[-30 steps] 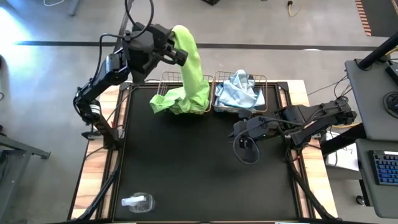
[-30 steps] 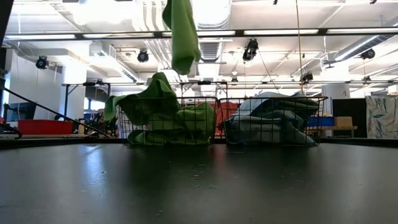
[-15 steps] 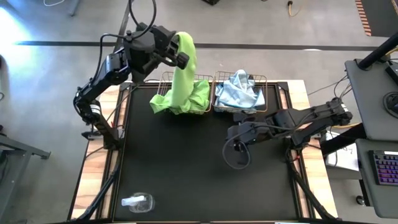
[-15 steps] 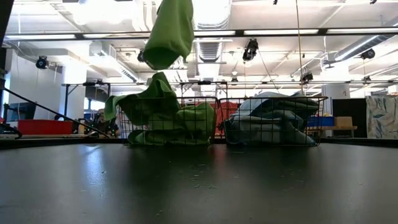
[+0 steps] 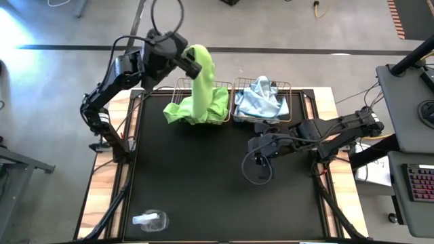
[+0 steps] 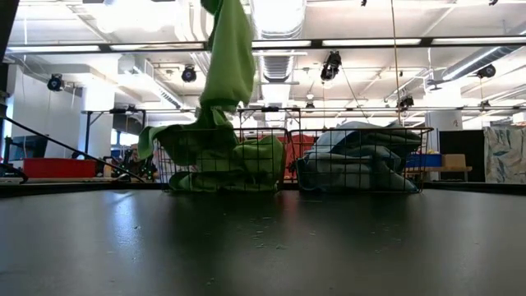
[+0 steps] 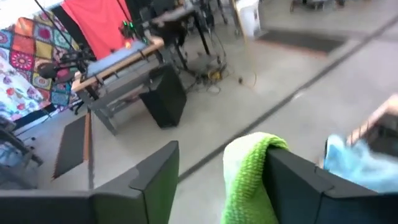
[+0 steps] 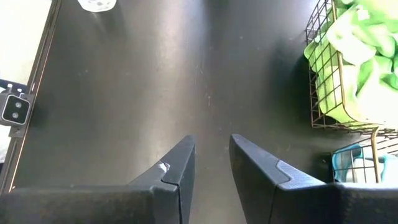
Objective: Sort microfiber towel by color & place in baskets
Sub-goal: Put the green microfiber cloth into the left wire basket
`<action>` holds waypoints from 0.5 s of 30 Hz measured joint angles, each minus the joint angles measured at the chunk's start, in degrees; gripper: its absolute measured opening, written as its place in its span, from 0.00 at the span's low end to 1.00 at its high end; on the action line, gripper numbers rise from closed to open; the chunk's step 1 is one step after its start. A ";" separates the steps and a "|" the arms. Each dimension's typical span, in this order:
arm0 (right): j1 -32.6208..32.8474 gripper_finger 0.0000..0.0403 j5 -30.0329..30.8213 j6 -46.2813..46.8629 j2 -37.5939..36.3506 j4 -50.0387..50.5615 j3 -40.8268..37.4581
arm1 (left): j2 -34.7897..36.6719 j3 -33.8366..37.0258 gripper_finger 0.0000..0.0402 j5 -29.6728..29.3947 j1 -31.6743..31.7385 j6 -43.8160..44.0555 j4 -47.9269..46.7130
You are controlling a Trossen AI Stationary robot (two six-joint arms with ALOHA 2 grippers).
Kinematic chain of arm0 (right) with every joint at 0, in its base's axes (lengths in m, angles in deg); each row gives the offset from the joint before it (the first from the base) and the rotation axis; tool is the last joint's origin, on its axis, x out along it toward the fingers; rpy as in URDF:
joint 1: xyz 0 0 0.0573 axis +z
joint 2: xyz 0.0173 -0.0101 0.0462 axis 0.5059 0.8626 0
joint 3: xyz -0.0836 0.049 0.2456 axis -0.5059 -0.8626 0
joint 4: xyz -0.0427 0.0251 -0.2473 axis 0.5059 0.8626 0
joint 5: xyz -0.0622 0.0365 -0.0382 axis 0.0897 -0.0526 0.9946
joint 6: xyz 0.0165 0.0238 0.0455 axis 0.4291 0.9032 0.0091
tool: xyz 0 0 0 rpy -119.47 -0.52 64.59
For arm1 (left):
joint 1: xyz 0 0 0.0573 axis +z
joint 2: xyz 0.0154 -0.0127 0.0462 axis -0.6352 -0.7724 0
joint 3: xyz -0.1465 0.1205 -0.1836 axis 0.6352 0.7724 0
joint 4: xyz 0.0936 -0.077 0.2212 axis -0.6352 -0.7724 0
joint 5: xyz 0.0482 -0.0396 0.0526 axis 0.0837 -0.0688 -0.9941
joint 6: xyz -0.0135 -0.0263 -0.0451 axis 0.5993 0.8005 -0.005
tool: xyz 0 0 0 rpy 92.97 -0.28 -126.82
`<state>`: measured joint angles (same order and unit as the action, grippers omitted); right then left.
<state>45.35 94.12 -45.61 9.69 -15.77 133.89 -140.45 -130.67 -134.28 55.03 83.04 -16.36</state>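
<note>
A lime green microfiber towel [image 5: 202, 80] hangs from my left gripper [image 5: 195, 63], which stands open high above the left basket [image 5: 180, 85]. That basket holds more green towels [image 6: 222, 156]; one corner hangs over its left rim. The right basket [image 5: 290, 88] holds pale blue towels [image 5: 261, 100]. My right gripper [image 5: 252, 148] hovers well above the black table just in front of the right basket. Its fingers [image 8: 177, 168] are a little apart with nothing between them. My left gripper is open, and the towel's upper end [image 7: 249, 171] is draped over one finger only. It is not pinched. The towel hangs straight down from there, and its lower end [image 6: 214, 115] rests on the green pile in the left basket.
A clear plastic bottle [image 5: 149, 220] lies near the table's front left corner. The wide black mat [image 5: 203, 183] in front of the baskets is bare except for the bottle. Wooden table edges [image 5: 102, 196] frame the mat.
My left gripper has opened above the left basket. The green towel, which hung clear of the basket, has dropped until its lower end reaches the green pile; its upper end stays on one finger. My right gripper has barely moved.
</note>
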 joint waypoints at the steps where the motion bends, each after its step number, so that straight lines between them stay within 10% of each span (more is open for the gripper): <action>1: 0.01 0.24 0.00 0.00 0.00 0.00 0.00 | 0.00 0.00 0.51 0.16 0.00 0.33 -2.06; 15: 0.02 0.24 -0.02 0.43 -0.02 0.04 -0.02 | 0.00 0.00 0.50 3.80 0.22 8.82 -24.50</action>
<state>45.37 94.10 -45.18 9.67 -15.72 133.87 -140.45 -130.67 -130.48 55.25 91.86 -40.86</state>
